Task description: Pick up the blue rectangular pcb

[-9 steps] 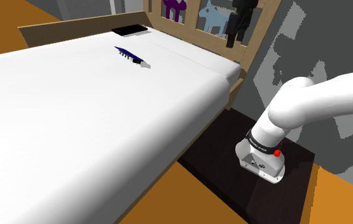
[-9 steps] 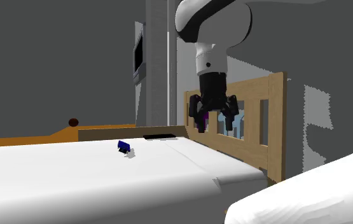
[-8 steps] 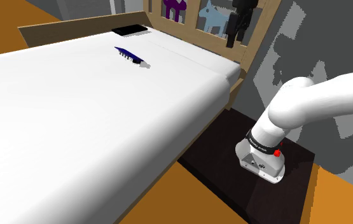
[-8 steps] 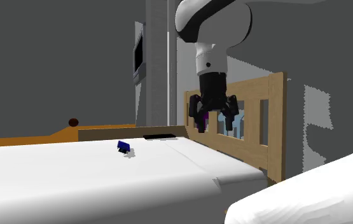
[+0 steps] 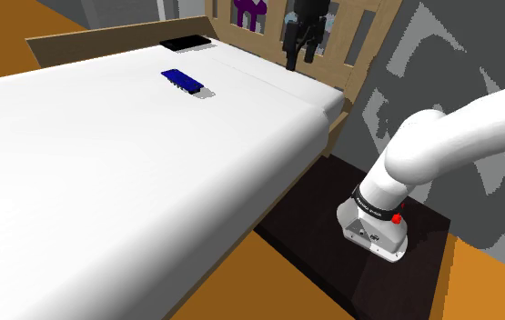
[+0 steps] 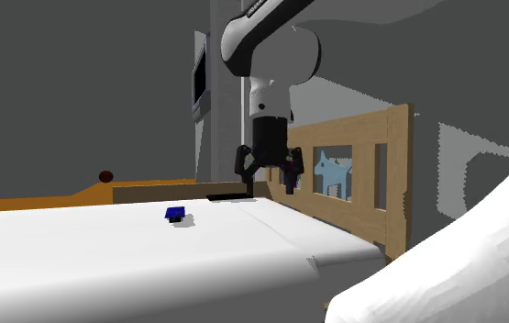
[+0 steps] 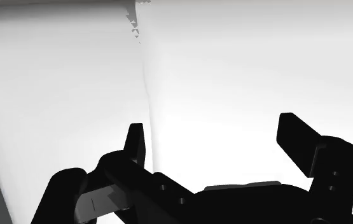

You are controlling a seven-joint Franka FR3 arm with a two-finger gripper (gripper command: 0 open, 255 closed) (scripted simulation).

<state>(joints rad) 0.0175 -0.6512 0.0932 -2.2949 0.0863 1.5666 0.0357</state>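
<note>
Tool (image 6: 268, 174) — nearer blue pcb (image 5: 183, 80) now

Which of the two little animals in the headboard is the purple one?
The purple animal, left of the gripper in the shoulder view; the other animal is light blue.

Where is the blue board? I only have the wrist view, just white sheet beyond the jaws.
Observer: The blue pcb lies on the white bed, to the shoulder view's left of the jaws.
Operator: Are the jaws over it?
Observer: No. In the second exterior view they hang above the bed to the pcb's right, nearer the wooden headboard.
</note>
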